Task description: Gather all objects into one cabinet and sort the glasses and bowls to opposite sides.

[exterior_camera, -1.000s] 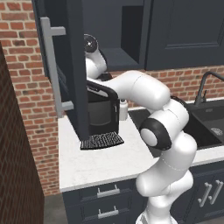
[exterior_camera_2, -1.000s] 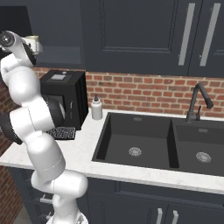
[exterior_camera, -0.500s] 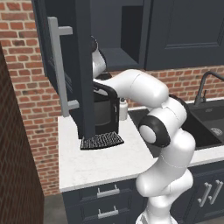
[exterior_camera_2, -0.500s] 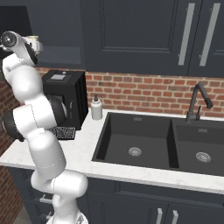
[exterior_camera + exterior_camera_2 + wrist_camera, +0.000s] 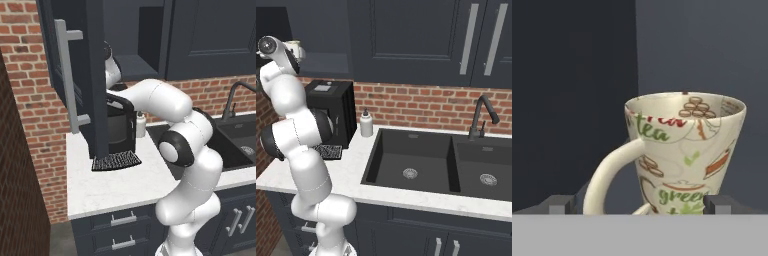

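Hand view, gripper [image 5: 637, 205] wide open, beige patterned mug [image 5: 684, 150] between fingertips

Your arm rises from the base, bends at a dark elbow joint beside the counter edge, then reaches up and to your left. In the left base view, the forearm runs behind the open door, the wrist just visible past the door's edge. In the right base view, the upper links stack vertically, the wrist at the top pointing toward the shelf recess. Your gripper [image 5: 637, 205] is level, jaws spread to full width. Only the two dark fingertips [image 5: 562, 204] show at the lower edge of the hand view, one at each side, well apart
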